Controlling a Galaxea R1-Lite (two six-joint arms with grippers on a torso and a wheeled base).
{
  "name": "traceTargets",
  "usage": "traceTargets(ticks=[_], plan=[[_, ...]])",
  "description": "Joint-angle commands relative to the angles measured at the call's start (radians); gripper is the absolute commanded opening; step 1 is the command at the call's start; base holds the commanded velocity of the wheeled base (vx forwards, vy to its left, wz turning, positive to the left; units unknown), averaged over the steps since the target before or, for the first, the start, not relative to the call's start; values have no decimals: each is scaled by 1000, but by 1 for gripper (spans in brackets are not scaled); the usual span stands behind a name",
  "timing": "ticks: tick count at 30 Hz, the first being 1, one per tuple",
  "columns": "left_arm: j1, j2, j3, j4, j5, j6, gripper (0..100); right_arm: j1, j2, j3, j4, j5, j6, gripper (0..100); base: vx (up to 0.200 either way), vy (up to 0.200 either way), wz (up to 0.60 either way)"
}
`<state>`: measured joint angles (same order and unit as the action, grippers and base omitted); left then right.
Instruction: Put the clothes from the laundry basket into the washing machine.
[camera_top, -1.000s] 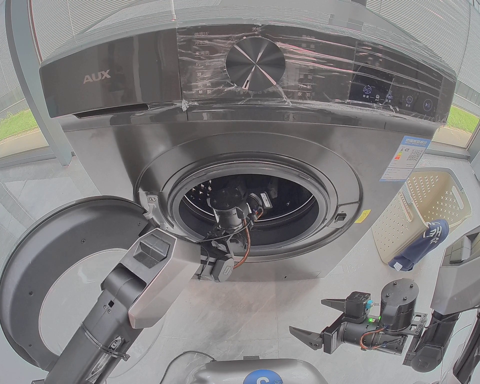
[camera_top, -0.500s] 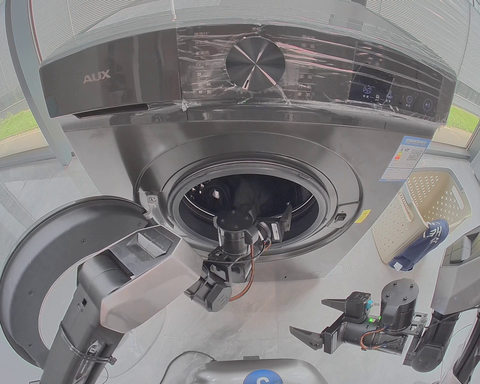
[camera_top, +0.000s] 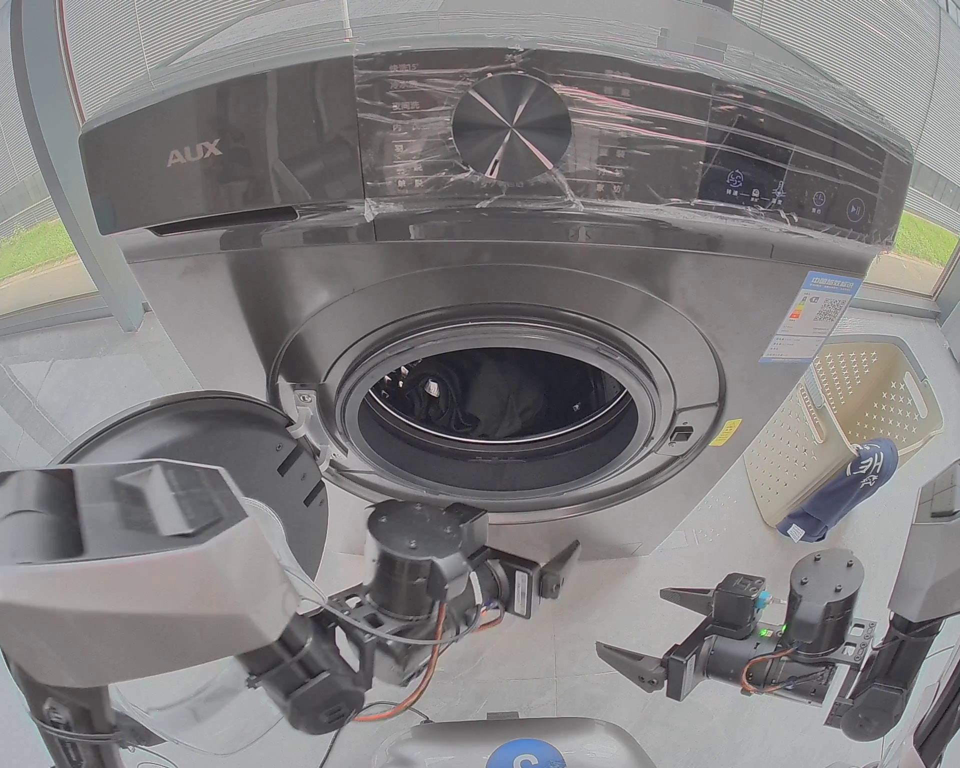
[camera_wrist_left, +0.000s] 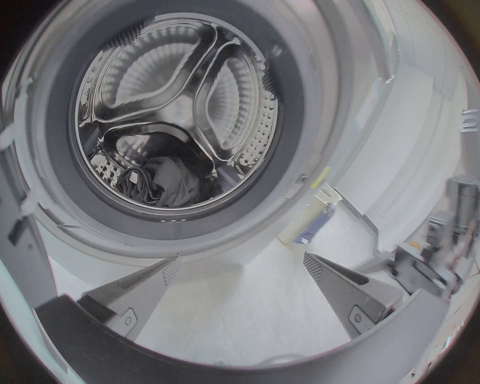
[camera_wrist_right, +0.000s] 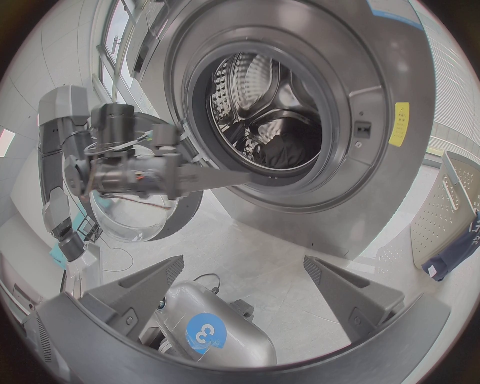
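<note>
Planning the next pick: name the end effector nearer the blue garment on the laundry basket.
Right. Right end effector: low, just left of the blue garment. Left end effector: farther, below the washer's opening.

laundry basket (camera_top: 880, 390) cream, perforated | basket garment (camera_top: 845, 490) navy | drum clothes (camera_top: 500, 395) black

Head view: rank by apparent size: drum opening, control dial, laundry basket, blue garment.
Largest to smallest:
round dark drum opening
beige perforated plastic laundry basket
round silver control dial
blue cloth garment
</note>
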<state>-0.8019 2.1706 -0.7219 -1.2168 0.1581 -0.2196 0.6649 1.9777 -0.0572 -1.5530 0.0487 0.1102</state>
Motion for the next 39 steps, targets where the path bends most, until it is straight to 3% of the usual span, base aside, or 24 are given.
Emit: traceTargets(ticks=[1,8,11,14,16,17,18,19,23,29,31,37,39], plan=[[-71,-439,357,-12,-26,32,100,-34,-224,57,-15,-7,3,100,0,0,0],[-30,-617,498,-21,3,54,100,-114,-382,57,-15,-12,-11,100,-171,0,0],[32,-778,562,0,0,114,100,-217,-496,57,40,-13,-26,100,0,0,0],[64,-887,598,43,-5,164,100,-269,-620,57,205,-12,-44,100,-67,0,0],[69,-953,625,86,3,183,100,-274,-715,57,358,-15,-46,100,-200,0,0],[69,-953,625,86,3,183,100,-274,-715,57,358,-15,-46,100,-200,0,0],[69,-1029,648,129,3,200,100,-275,-829,57,528,-36,-47,100,-200,0,0],[69,-1060,654,146,5,204,100,-274,-879,57,590,-50,-49,100,-200,0,0],[72,-1203,665,230,6,204,100,-289,-1062,57,775,-76,-53,100,0,0,0],[191,-1447,719,456,-14,190,100,-442,-1364,57,1021,-86,-57,100,-100,0,0],[213,-1500,719,508,-18,187,100,-461,-1421,57,1062,-86,-58,100,0,0,0],[365,-1770,713,757,-153,181,100,-542,-1694,57,1262,-81,-58,100,-100,0,0],[397,-1832,700,833,-164,181,100,-548,-1741,57,1298,-81,-58,100,-200,0,0]])
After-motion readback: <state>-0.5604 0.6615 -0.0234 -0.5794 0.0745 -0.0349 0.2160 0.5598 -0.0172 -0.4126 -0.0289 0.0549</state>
